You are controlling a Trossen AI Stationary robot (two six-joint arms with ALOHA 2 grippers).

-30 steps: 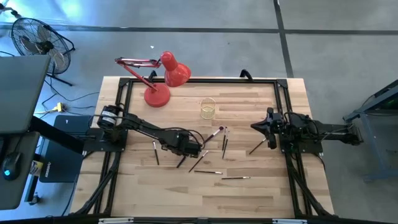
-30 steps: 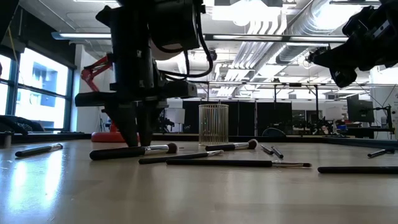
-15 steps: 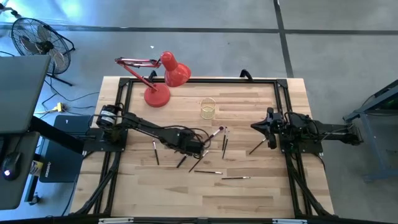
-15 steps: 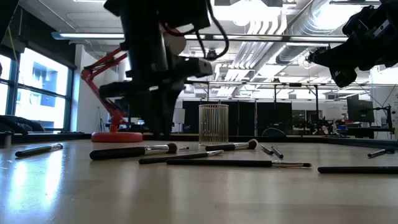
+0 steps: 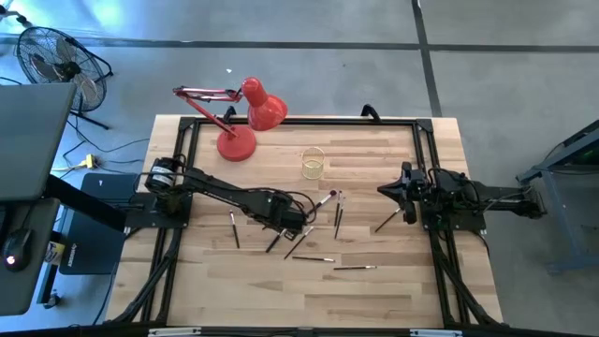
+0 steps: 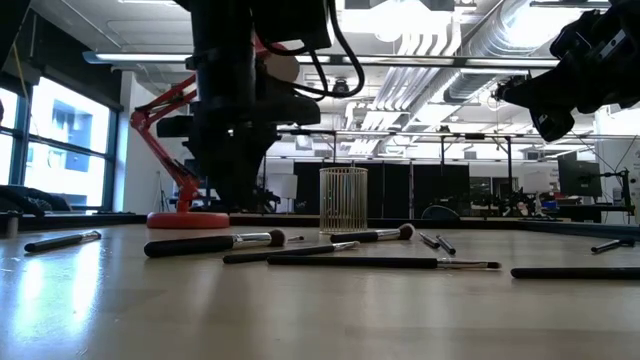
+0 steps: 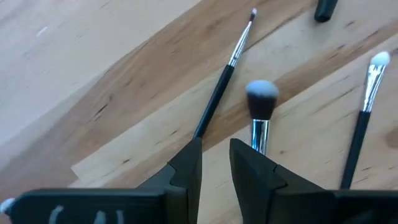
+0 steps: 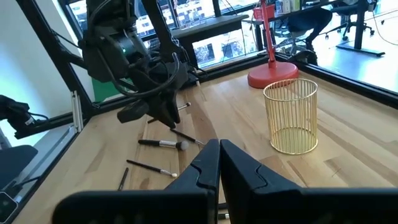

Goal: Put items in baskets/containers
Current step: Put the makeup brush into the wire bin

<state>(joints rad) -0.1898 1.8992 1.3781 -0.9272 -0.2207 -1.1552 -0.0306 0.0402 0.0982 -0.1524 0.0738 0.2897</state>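
Observation:
Several thin brushes lie flat on the wooden table: a brush [image 5: 234, 229], another brush [image 5: 354, 268] and a brush [image 5: 386, 222] by the right arm. The small yellowish cylindrical cup [image 5: 313, 164] stands upright toward the far edge; the right wrist view shows the cup [image 8: 291, 115] as made of thin wires. My left gripper [image 5: 301, 225] hovers over the middle cluster, its fingers a narrow gap apart and holding nothing [image 7: 216, 149]. A thin brush [image 7: 224, 68] and a fluffy-tipped brush [image 7: 260, 102] lie just beyond it. My right gripper [image 5: 384, 190] waits shut [image 8: 219, 149], raised at the right.
A red desk lamp [image 5: 245, 117] stands at the far left corner, its base on the table. A black frame rail [image 5: 299, 120] runs along the table's far edge and sides. Bare wood [image 5: 281, 290] lies along the near edge.
My left gripper has risen from the table beside the thick-handled brush, turned about, and shifted slightly toward the table's right. The brushes lie where they did.

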